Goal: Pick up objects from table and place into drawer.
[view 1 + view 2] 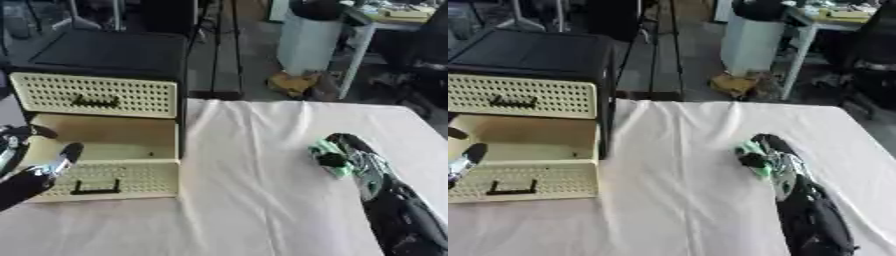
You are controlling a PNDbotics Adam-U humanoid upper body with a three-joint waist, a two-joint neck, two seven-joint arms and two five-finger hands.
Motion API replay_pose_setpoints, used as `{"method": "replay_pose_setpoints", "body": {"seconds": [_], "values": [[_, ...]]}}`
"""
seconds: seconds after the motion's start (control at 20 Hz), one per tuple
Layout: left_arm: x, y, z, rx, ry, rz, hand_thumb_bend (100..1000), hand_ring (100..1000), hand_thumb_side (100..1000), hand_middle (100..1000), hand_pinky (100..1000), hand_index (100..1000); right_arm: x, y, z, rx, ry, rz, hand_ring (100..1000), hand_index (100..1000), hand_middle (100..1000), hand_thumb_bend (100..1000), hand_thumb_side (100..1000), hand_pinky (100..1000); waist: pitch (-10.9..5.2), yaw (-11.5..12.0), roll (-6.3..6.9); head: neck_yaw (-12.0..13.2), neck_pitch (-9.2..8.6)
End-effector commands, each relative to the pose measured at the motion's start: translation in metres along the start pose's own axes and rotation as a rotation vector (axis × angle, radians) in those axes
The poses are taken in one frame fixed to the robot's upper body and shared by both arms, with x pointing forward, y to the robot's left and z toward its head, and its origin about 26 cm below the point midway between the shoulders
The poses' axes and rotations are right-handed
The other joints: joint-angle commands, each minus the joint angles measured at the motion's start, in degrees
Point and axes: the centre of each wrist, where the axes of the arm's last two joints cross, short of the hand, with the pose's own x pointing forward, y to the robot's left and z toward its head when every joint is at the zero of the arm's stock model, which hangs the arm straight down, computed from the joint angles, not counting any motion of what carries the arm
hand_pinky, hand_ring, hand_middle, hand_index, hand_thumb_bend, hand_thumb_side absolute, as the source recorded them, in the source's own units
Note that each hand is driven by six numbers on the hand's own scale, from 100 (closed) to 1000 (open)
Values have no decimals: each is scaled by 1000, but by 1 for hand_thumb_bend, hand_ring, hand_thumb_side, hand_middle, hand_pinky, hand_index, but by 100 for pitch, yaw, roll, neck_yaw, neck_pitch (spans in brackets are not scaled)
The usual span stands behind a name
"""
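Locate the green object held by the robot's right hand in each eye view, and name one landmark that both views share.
Left eye view: green object right of centre, in the right hand, on the white cloth.
Right eye view: green object nearer the centre, in the same hand.
Shared landmark: the open drawer at left.

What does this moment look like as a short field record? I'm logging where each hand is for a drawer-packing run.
surface: table under a pale cloth
drawer unit: cream drawers at the table's left side
lower drawer: pulled open
upper drawer: shut
right hand: on the cloth at right, curled round a green object
left hand: at the open drawer's front, fingers look relaxed
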Motion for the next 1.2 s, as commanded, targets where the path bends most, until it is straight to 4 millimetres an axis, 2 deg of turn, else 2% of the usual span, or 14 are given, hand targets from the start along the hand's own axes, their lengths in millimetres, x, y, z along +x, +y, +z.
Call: {"method": "replay_pose_setpoints", "body": {"seconds": [0.05,0.4,0.7,0.8,0.9,1.1,1.2], "values": [[1,7,-1,18,-7,-18,477,100,1000,100,100,728,-7,-17,-2,-40,10,7,1000,899,875,198,515,878,-47,5,29,11,-48],[1,7,-1,17,-10,-17,476,100,1000,100,100,729,-9,-9,-2,-19,11,0,997,895,864,215,520,843,-50,11,27,16,-56],[1,7,-1,15,-11,-16,473,100,1000,100,100,728,-10,-5,-2,0,10,7,957,891,857,249,467,803,-50,12,25,16,-59],[1,7,0,15,-11,-16,471,100,1000,100,100,729,-11,-3,-2,6,9,14,929,884,853,268,420,771,-50,14,26,19,-58],[1,7,0,16,-11,-16,471,100,1000,100,100,728,-11,-2,-2,11,9,25,900,874,839,260,333,738,-51,14,27,18,-58],[1,7,0,16,-12,-17,467,100,1000,100,100,728,-11,0,-2,13,18,35,828,844,789,160,118,646,-55,14,32,22,-66],[1,7,0,17,-12,-16,467,100,1000,100,100,728,-11,0,-2,10,24,32,791,832,762,118,100,597,-56,13,32,25,-68]]}}
